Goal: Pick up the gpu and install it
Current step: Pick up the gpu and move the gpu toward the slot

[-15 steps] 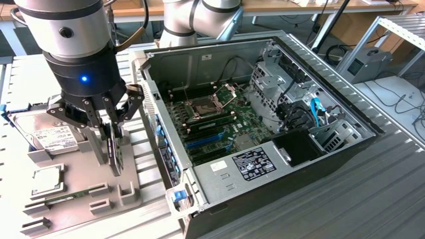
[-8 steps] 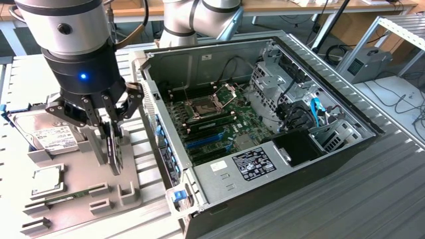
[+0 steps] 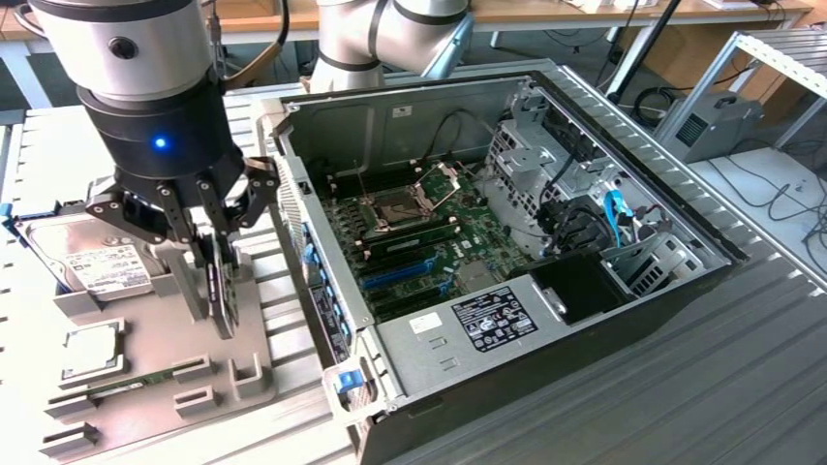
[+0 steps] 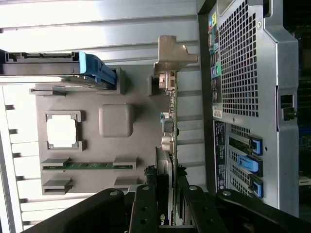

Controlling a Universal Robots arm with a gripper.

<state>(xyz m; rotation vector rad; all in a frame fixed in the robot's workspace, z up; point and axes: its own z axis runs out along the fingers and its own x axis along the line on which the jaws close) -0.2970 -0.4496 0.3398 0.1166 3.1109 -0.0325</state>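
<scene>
Lying open on the desk (image 3: pixel 723 387), the computer case (image 3: pixel 387 126) is the biggest thing in the scene, with its motherboard facing up and its blue expansion slots (image 3: pixel 394 276) bare. Just outside the case's perforated rear wall sits the grey parts tray (image 3: pixel 162 325), and the gripper (image 4: pixel 167 190) hangs straight down over the tray's case-side edge. Its fingers (image 4: pixel 146 204) press in on the gpu (image 4: pixel 171 126) from both flat sides, pinching it, so the card sits directly under the gripper, not off to one side. The gpu stands on edge outside the case, its long axis running parallel to the rear wall and close beside it. Its silver bracket (image 4: pixel 172 53) is at the end away from the fingers. Whether the card has cleared its tray slot I cannot tell
</scene>
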